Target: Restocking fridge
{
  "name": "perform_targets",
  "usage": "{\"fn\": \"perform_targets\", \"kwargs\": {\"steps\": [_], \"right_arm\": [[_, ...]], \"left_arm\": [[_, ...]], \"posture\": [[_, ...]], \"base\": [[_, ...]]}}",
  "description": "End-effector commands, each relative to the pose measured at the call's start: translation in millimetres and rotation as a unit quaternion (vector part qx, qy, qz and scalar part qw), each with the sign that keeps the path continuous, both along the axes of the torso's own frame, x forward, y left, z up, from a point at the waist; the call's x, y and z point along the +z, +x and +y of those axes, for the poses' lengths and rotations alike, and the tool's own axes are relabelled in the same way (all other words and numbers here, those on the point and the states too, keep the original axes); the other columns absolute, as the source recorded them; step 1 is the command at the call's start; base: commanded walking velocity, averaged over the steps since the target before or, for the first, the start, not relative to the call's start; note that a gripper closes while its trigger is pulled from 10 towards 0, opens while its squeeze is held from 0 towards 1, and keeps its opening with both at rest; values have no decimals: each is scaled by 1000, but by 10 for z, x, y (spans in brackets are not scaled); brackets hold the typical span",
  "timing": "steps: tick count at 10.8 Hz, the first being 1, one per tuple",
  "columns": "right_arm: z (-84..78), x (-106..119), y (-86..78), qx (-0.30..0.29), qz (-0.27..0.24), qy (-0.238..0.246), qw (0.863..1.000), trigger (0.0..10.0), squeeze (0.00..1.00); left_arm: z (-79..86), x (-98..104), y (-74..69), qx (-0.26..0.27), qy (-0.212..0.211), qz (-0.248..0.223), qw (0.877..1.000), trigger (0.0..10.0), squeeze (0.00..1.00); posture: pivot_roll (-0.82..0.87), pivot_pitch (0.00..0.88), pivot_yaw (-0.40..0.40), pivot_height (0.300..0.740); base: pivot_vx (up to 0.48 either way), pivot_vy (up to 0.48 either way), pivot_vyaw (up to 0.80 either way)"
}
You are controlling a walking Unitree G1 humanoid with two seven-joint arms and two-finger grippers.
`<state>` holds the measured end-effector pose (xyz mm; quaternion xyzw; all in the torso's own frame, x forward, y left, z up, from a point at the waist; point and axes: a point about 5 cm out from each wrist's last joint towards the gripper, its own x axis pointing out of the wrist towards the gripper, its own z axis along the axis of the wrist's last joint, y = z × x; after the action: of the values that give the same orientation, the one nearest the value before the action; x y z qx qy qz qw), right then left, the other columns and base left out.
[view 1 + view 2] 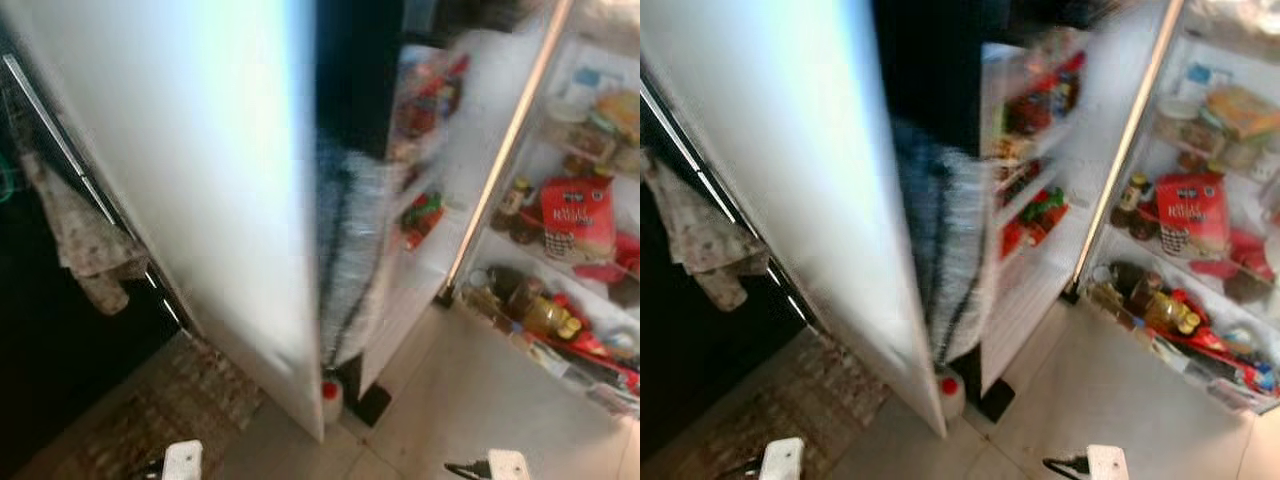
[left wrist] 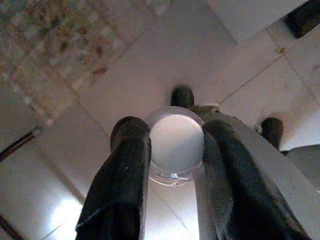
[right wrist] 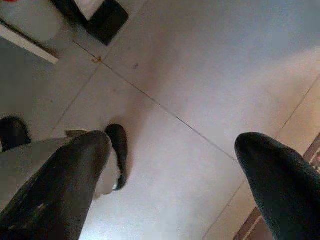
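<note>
Between the left tool's [image 2: 172, 150] fingers a white-lidded jar [image 2: 176, 145] is held; the right tool [image 3: 175, 175] is spread wide, carrying nothing. The open fridge [image 1: 560, 200] is seen ahead, nearer the right arm.
</note>
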<state>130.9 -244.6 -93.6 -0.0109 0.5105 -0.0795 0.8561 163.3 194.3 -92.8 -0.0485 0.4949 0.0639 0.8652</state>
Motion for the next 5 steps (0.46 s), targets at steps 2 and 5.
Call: {"fn": "perform_targets", "kwargs": {"steps": [2,5], "right_arm": [[52,-4,21,22,-2,2,1000,10000,0],[19,18,59,21,-8,1,1000,10000,0]], "left_arm": [[-17,-16,-27,-6,-9,10,1000,10000,0],[-10,-9,-12,-8,-9,10,1000,10000,0]], "posture": [[-130,95,61,740],[-144,103,69,740]], "base": [[0,-442,347],[0,-399,656]]}}
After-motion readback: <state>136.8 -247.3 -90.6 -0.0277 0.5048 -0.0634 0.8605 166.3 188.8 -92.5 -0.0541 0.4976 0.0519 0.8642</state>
